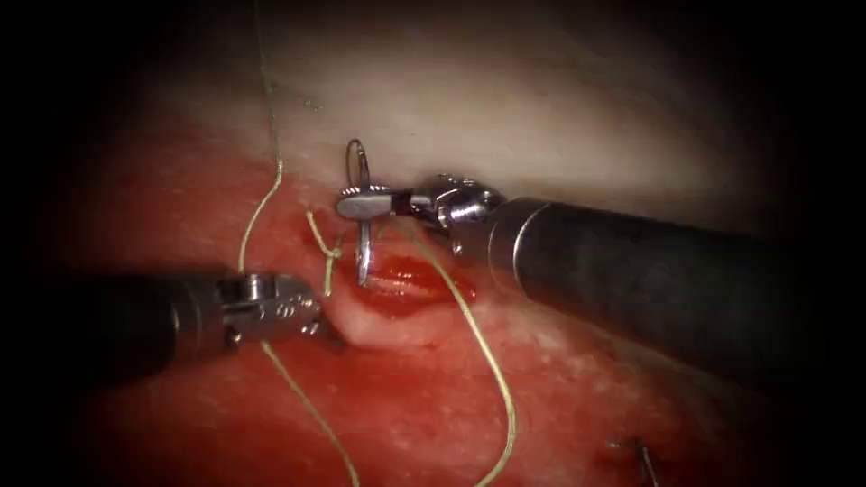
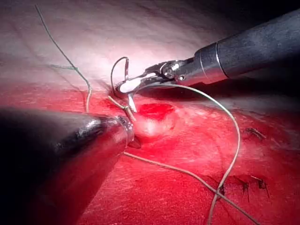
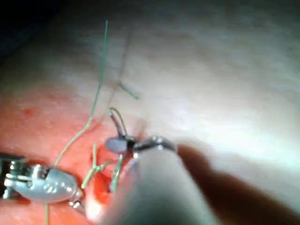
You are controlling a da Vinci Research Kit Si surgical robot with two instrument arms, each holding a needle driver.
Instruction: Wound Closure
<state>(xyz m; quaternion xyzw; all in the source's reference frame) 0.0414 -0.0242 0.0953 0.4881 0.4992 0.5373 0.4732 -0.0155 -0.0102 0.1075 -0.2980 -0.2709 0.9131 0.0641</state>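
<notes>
The cut [image 1: 410, 281] lies open and red in the tissue [image 1: 559, 117]. My right tool [image 1: 356, 206] comes in from the right, shut on the curved needle [image 1: 363, 252] near the middle of its curve. The needle stands on edge, its lower end at the cut's left end; I cannot tell if it is in the tissue. My left tool [image 1: 329, 340] is shut on the pale raised lip [image 1: 383, 326] at the cut's near left edge. In the left wrist view the right tool [image 2: 124, 86] holds the needle [image 2: 114, 72] above the cut [image 2: 154, 111]; the left tool [image 2: 133, 143] touches the lip.
Yellow-green thread [image 1: 487, 361] trails from the right tool down across the tissue right of the cut. A second strand [image 1: 257, 212] runs from the top behind the left tool. A knot with short tails [image 1: 329, 257] sits left of the cut. Earlier stitches [image 1: 636, 451] lie lower right.
</notes>
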